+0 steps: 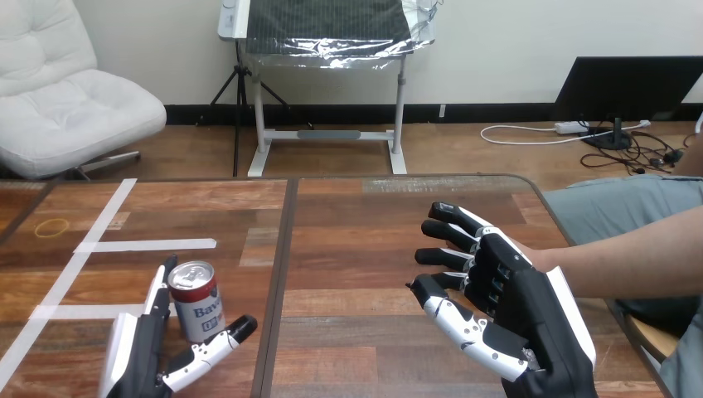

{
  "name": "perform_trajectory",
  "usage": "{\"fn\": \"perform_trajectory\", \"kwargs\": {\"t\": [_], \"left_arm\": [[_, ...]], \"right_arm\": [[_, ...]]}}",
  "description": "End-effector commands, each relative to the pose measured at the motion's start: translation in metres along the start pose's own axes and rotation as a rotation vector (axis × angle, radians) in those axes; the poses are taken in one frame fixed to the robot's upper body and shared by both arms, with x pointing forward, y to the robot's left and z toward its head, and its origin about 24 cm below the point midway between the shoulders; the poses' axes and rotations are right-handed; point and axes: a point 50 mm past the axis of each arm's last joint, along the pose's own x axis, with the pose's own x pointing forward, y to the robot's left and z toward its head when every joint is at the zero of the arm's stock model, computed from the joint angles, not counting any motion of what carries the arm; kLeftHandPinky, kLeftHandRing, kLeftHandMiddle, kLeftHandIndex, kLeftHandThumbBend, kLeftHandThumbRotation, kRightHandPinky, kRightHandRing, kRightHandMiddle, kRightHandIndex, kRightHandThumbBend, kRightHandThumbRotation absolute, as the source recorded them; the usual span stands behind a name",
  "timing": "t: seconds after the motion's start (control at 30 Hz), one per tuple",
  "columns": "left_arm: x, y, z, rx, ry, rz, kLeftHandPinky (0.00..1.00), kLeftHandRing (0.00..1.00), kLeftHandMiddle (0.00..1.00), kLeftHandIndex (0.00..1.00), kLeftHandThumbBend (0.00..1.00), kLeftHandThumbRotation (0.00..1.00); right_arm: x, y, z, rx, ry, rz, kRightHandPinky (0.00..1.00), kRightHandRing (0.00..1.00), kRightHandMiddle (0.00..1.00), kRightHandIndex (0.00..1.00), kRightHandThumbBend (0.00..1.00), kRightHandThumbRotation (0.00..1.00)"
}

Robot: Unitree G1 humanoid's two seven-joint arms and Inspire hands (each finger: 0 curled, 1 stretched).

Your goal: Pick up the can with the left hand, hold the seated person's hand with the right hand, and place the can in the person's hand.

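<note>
Item 1: can [197, 300], red and white with a silver top. It stands upright on the wooden table [348, 249], near the front edge on my left side.

Item 2: my left hand [137, 348], released and set on edge at the can. Its straight fingers [159, 286] run along the can's left side. The thumb [217, 338] stretches out in front of the can, towards its right. I cannot tell whether either touches the can.

Item 3: my right hand [518, 303], well apart from the can, with its back towards me. It is in front of the person's forearm [630, 261], which reaches in from the right. The forearm's end is hidden behind my hand, and I cannot tell whether my hand grasps it.

Item 4: white tape strips [149, 245] on the table's left half, and a yellow ring [51, 227] beyond them.
</note>
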Motion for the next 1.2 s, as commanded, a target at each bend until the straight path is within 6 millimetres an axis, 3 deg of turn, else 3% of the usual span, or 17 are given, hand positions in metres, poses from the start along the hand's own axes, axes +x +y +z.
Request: {"fn": "perform_trajectory", "kwargs": {"t": [0.0,0.6,1.17], "left_arm": [[0.0036,-0.0149,0.014,-0.044,-0.054,-0.038,0.93,0.97,0.99,0.98,0.96,0.56],[0.0028,-0.0171,0.0139,-0.032,-0.058,-0.024,0.88,0.94,0.97,0.97,1.0,0.59],[0.0028,-0.0164,0.0126,-0.024,-0.047,-0.018,0.91,0.96,0.98,0.98,0.99,0.59]], "right_arm": [[0.0113,0.0,0.0209,-0.003,-0.115,0.006,0.64,0.73,0.81,0.82,0.46,0.0],[0.0115,-0.0004,0.0206,0.005,-0.117,0.006,0.64,0.73,0.81,0.81,0.46,0.0],[0.0116,-0.0007,0.0206,-0.001,-0.113,0.005,0.63,0.72,0.81,0.81,0.46,0.0]]}}
